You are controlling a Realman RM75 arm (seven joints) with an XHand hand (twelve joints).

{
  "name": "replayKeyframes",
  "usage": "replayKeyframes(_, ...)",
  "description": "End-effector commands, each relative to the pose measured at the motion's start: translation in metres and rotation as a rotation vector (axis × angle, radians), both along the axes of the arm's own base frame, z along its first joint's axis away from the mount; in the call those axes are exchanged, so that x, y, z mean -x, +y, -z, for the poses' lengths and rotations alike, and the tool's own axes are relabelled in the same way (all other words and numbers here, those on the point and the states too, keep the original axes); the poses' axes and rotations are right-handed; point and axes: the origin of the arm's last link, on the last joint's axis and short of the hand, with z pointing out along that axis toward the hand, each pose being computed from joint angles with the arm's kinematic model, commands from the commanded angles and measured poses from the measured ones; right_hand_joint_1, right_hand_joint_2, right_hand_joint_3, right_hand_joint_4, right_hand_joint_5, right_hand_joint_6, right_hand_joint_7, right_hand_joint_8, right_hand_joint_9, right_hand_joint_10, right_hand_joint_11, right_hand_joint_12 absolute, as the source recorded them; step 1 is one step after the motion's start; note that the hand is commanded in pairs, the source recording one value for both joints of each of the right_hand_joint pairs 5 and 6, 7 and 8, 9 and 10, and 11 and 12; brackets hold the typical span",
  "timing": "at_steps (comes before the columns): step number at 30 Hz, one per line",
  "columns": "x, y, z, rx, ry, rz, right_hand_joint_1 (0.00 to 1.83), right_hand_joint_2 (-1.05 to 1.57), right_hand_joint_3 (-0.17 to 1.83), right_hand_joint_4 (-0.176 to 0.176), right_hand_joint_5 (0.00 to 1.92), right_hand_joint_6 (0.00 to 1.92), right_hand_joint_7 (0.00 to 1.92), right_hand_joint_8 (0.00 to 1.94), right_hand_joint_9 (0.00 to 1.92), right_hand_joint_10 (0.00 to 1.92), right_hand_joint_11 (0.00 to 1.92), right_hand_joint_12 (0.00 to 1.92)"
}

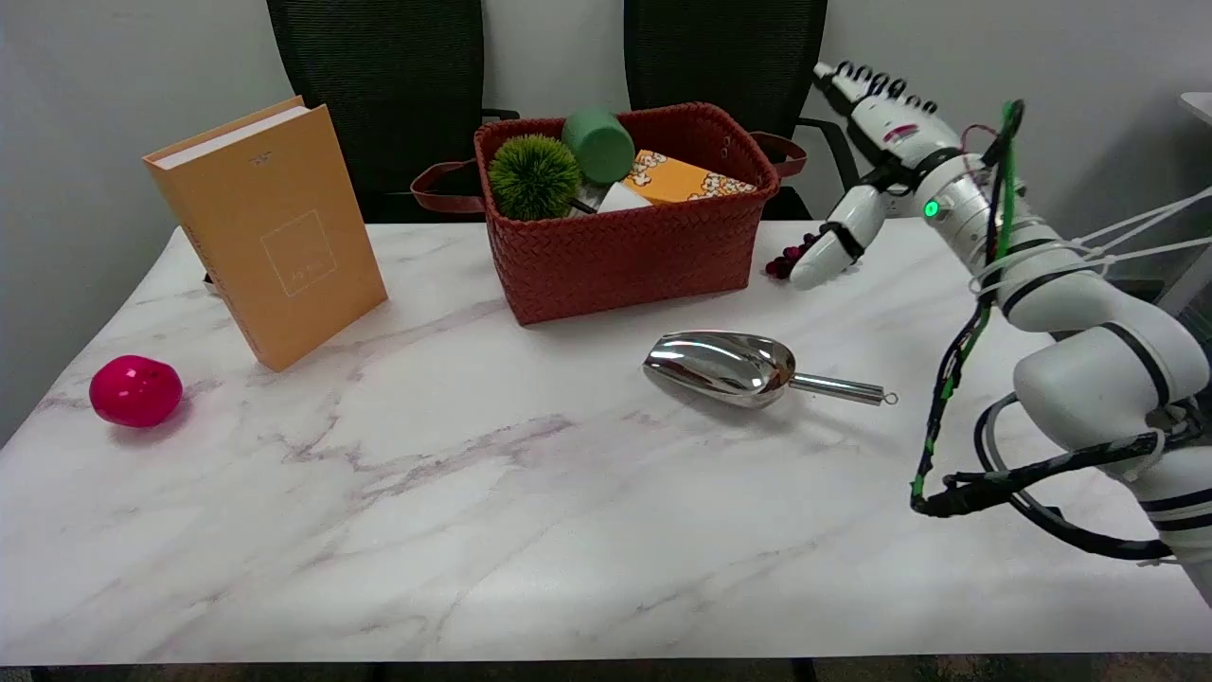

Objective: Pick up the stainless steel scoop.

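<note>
Shiny stainless steel scoop [734, 367] lies on the white marble surface [473, 511], just in front of the red woven basket [625, 248], handle pointing right. Robot hand [866, 142] hangs up & behind it, fingers spread, holding nothing.

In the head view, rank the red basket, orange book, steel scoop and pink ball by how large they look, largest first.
1. Red woven basket.
2. Orange book, not far behind the basket.
3. Stainless steel scoop, counting its handle.
4. Pink ball, clearly smallest.
</note>
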Motion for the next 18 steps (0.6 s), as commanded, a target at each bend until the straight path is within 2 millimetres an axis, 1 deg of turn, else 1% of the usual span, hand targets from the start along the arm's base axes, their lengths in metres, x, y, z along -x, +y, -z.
replayKeyframes(1, 0.041, -0.023, 0.050, -0.012, 0.092, 0.382, 1.02, -0.65, 0.38, 0.000, 0.00, 0.00, 0.00, 0.00, 0.00, 0.00, 0.00, 0.00)
replayKeyframes(6, 0.039, -0.024, 0.049, 0.004, 0.125, 0.427, 1.02, -0.66, 0.40, 0.000, 0.00, 0.00, 0.00, 0.00, 0.00, 0.00, 0.00, 0.00)
replayKeyframes(8, 0.032, -0.026, 0.046, 0.011, 0.118, 0.432, 1.02, -0.66, 0.40, 0.000, 0.00, 0.00, 0.00, 0.00, 0.00, 0.00, 0.00, 0.00)
replayKeyframes(11, 0.012, -0.031, 0.039, 0.009, 0.097, 0.413, 1.00, -0.67, 0.41, 0.000, 0.00, 0.00, 0.00, 0.00, 0.00, 0.00, 0.00, 0.00)
replayKeyframes(14, -0.012, -0.036, 0.032, 0.008, 0.088, 0.430, 1.00, -0.67, 0.42, 0.000, 0.00, 0.00, 0.00, 0.00, 0.00, 0.00, 0.00, 0.00)
replayKeyframes(16, -0.020, -0.038, 0.031, 0.008, 0.090, 0.467, 1.00, -0.67, 0.42, 0.000, 0.00, 0.00, 0.00, 0.00, 0.00, 0.00, 0.00, 0.00)
replayKeyframes(18, -0.023, -0.037, 0.032, 0.010, 0.116, 0.525, 1.00, -0.68, 0.41, 0.000, 0.00, 0.00, 0.00, 0.00, 0.00, 0.00, 0.00, 0.00)
